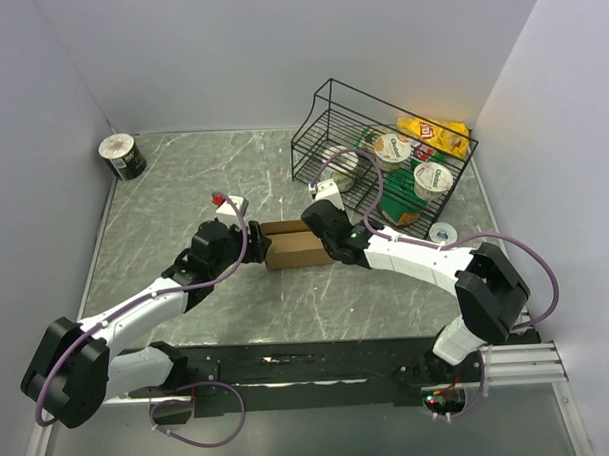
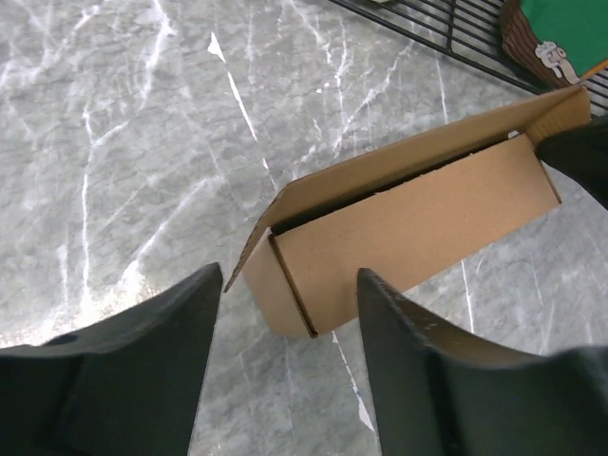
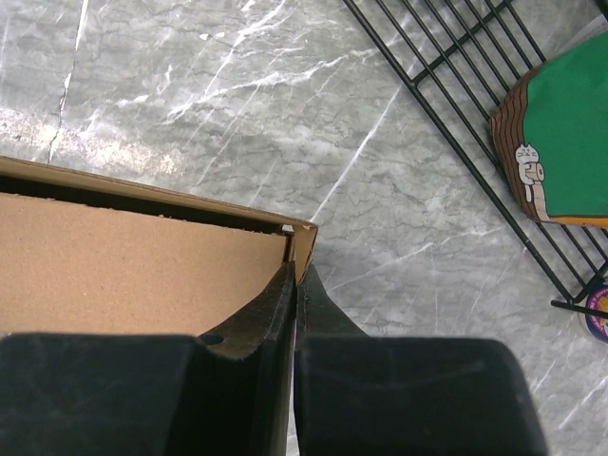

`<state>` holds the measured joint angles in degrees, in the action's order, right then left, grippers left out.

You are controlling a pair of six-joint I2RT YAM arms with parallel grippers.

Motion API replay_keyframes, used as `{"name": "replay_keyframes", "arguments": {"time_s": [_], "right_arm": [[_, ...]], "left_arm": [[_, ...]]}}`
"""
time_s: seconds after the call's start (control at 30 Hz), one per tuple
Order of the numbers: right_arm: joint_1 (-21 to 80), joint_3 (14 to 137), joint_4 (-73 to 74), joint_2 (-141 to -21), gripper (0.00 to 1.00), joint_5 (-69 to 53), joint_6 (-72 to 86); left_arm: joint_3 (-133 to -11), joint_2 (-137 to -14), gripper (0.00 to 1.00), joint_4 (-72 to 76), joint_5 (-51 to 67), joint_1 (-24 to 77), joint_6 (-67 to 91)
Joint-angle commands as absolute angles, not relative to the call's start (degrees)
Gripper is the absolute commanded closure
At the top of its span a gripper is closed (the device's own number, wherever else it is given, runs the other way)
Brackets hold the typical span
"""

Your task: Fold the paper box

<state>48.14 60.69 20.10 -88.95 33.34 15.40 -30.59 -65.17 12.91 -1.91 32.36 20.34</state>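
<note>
The paper box (image 1: 293, 246) is a small shallow brown cardboard box held up above the marble table between the two arms, its lid slightly ajar. In the left wrist view the box (image 2: 408, 233) lies just beyond my left gripper (image 2: 290, 285), which is open with its fingers either side of the box's near corner, not touching it. My right gripper (image 3: 296, 275) is shut on the right end wall of the box (image 3: 133, 275), pinching the thin cardboard edge. In the top view the right gripper (image 1: 320, 232) sits at the box's right end, the left gripper (image 1: 247, 240) at its left end.
A black wire basket (image 1: 382, 155) with cups and snack packets stands at the back right, close behind the box; its wires show in the right wrist view (image 3: 456, 114). A tape roll (image 1: 122, 156) sits at the back left corner. A small white object with a red tip (image 1: 227, 201) is mounted on the left gripper.
</note>
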Motion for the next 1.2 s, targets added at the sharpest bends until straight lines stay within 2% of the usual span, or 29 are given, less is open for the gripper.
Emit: {"name": "replay_keyframes", "arguments": {"time_s": [0.0, 0.1, 0.23, 0.53, 0.87, 1.17], "right_arm": [[48.52, 60.38, 18.28, -86.75, 1.0, 33.84, 15.65], [48.6, 60.29, 18.19, -86.66, 1.0, 33.75, 15.56], [48.6, 60.47, 18.37, -86.84, 1.0, 33.58, 15.64], [48.52, 60.38, 18.28, -86.75, 1.0, 33.49, 15.56], [48.6, 59.94, 17.75, -86.57, 1.0, 33.4, 15.38], [48.6, 60.12, 17.93, -86.84, 1.0, 33.49, 15.56]], "left_arm": [[-33.31, -65.65, 0.39, 15.03, 0.18, 32.08, 18.2], [-33.48, -65.48, 0.46, 15.64, 0.18, 32.08, 17.58], [-34.36, -66.18, 0.62, 15.03, 0.18, 32.08, 17.31], [-35.68, -68.29, 0.83, 14.41, 0.18, 31.99, 20.56], [-37.0, -70.14, 0.89, 12.75, -2.46, 32.08, 22.67], [-39.11, -71.72, 0.99, 11.87, 0.26, 32.08, 28.99]]}}
